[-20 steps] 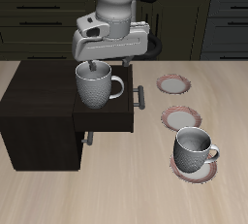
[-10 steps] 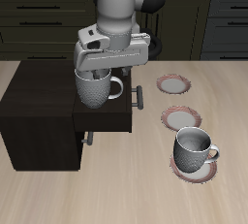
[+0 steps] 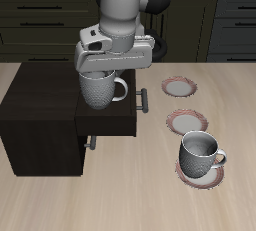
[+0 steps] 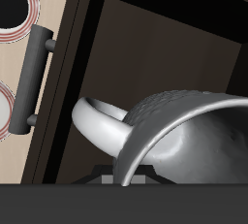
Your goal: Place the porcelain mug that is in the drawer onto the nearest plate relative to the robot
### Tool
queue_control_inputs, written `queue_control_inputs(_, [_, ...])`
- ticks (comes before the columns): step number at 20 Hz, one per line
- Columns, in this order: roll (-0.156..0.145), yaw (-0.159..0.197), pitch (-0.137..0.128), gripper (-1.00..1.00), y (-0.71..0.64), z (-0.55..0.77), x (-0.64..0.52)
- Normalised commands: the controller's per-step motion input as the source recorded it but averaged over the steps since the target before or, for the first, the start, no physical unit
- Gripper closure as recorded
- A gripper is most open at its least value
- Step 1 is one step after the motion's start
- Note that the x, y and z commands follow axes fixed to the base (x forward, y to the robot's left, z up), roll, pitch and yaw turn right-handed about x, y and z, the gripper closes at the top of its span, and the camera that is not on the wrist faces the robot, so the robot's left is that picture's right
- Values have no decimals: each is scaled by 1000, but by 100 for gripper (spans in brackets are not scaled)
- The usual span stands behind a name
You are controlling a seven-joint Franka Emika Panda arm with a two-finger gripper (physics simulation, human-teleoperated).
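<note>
The porcelain mug [image 3: 99, 93] stands upright in the open dark drawer [image 3: 110, 121], its loop handle pointing toward the drawer's front. My gripper [image 3: 97, 74] is right down on the mug's rim, fingers hidden behind the hand, and looks open astride the rim. In the wrist view the mug's rim and handle [image 4: 145, 131] take up the lower right of the frame, very close. The plate nearest the robot's base [image 3: 180, 86] lies bare beyond the drawer's front, at the back.
A second bare plate [image 3: 186, 122] lies nearer the front. A third plate [image 3: 203, 173] carries the other mug [image 3: 201, 153]. The drawer's grey bar handle [image 3: 146, 98] [image 4: 37, 78] sticks out toward the plates. The dark cabinet [image 3: 40, 115] stands to the left of the drawer.
My gripper has come down from above the mug until its hand sits at the rim. The mug has not moved.
</note>
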Motion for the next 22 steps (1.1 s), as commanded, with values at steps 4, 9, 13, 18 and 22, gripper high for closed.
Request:
queue_control_inputs(4, [-49,-59,-90,100,-177,501,-62])
queue_control_inputs(9, [-46,-81,-105,100,-122,653,-213])
queue_control_inputs(13, [-58,-110,-90,100,-31,556,-296])
queue_control_inputs(18, [27,-58,-9,100,267,-22,-271])
queue_control_inputs(22, [53,-49,-19,100,438,-39,-465])
